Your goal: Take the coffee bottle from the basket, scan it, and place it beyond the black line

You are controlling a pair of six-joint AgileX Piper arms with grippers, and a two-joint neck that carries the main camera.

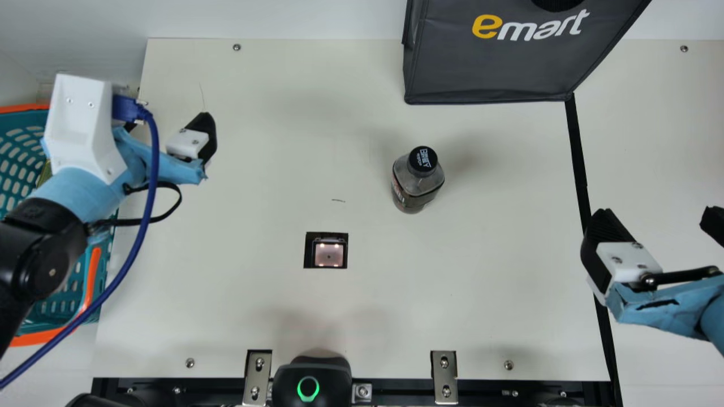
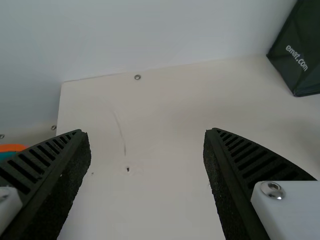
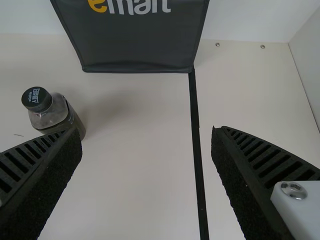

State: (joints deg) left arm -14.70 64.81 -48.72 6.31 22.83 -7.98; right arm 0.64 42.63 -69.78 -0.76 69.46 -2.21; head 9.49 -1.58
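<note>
The coffee bottle (image 1: 417, 182) stands upright on the counter (image 1: 481, 294) (black cap on top), between the scanner window (image 1: 329, 254) and the black line (image 1: 578, 164), touching neither claw. The left claw (image 1: 168, 120), near the teal basket (image 1: 37, 338), has its fingers spread apart; the right claw (image 1: 656, 216), by the line, also gapes wide.

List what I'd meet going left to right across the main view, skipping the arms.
Teal basket with orange rim → square scanner window → coffee bottle → black line.
</note>
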